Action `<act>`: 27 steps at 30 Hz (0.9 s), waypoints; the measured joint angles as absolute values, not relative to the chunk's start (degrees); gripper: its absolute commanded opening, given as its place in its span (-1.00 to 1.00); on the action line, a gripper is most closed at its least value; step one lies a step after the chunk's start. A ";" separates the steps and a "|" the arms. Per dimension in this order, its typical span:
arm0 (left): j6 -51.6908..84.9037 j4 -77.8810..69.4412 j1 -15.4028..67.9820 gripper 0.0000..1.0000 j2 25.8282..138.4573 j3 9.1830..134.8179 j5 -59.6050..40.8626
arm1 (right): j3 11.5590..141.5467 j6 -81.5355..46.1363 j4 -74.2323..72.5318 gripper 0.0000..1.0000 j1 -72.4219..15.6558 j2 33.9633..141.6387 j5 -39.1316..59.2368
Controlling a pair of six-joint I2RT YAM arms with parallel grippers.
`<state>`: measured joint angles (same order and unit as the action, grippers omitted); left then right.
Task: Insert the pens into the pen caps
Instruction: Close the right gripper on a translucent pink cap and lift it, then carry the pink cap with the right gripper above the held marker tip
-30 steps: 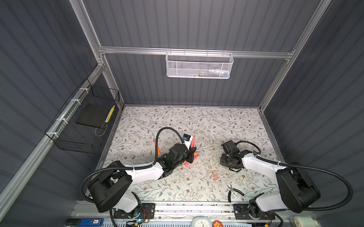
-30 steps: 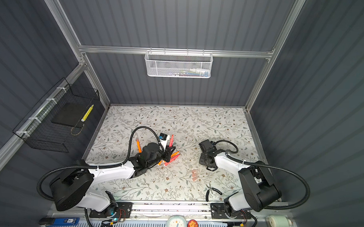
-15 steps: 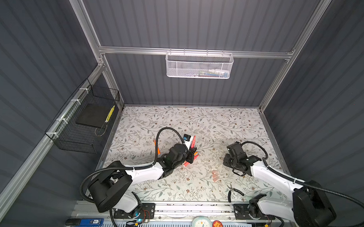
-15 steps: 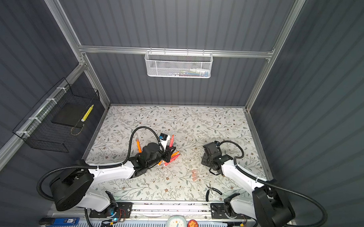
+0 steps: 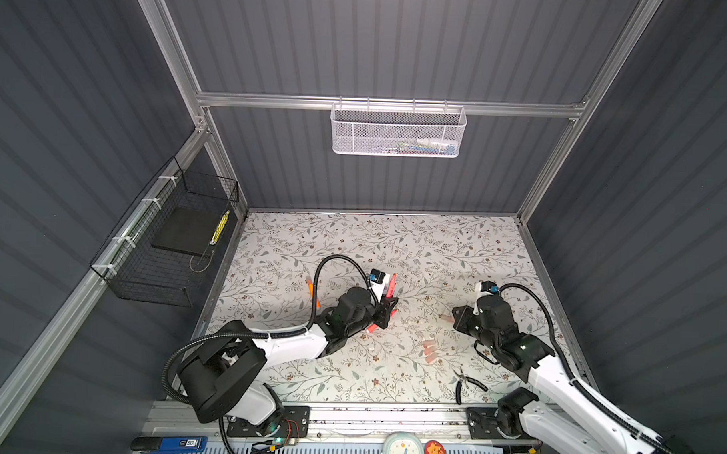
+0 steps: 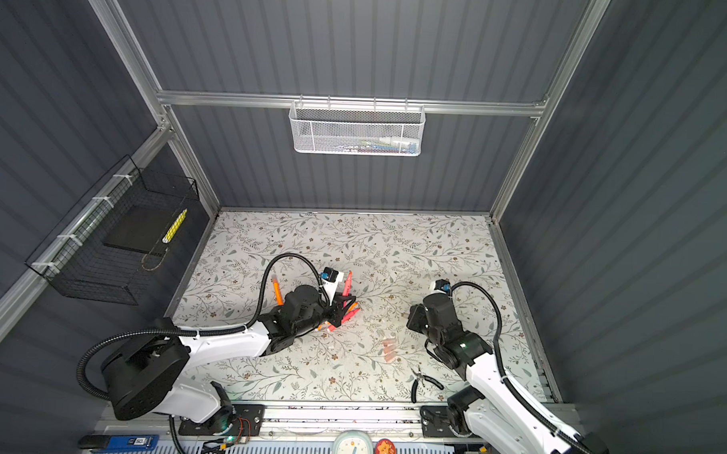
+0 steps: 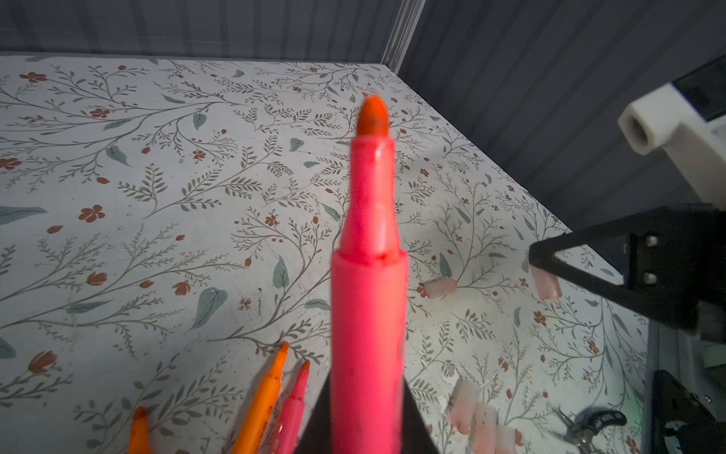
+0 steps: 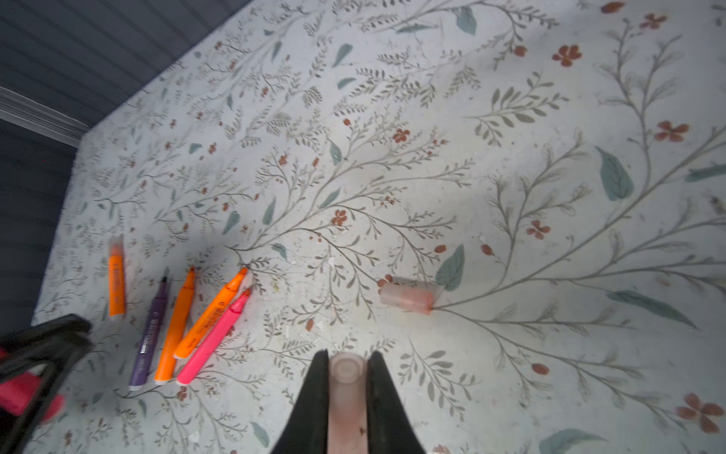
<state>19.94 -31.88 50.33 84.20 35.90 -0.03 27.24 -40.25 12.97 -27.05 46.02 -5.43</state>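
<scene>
Pens, count six. One pink-red pen (image 7: 369, 295), tip bare, is clamped in the closed left gripper (image 5: 386, 311), near the centre in both top views. Five lie on the table (image 8: 510, 118) by that gripper: three orange pens (image 8: 176, 330), one purple pen (image 8: 149, 334), one second pink-red pen (image 8: 214, 338). Right gripper (image 8: 347, 355), right of centre, is closed on one pen cap (image 8: 347, 393). One lone cap (image 8: 406, 300) lies between the grippers. Three clustered caps (image 7: 483, 424) lie at lower centre. One pair of pliers (image 5: 466, 383) lies at lower right.
</scene>
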 measured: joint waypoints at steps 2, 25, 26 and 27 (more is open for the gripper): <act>19.92 -32.27 50.33 -1.00 84.27 35.92 -1.17 | 28.73 -40.32 11.55 -0.94 -27.05 45.23 -4.58; 12.69 -27.57 60.31 -1.00 91.57 45.19 -9.32 | 22.68 -42.48 -17.82 -1.00 -26.50 39.70 -0.32; 12.43 -27.42 60.36 -1.00 91.57 45.39 -9.34 | 22.11 -42.61 -18.33 -1.00 -26.50 39.05 -0.54; 12.29 -27.35 60.42 -1.00 91.64 45.50 -9.50 | 21.67 -42.70 -18.63 -1.00 -26.50 38.50 -0.82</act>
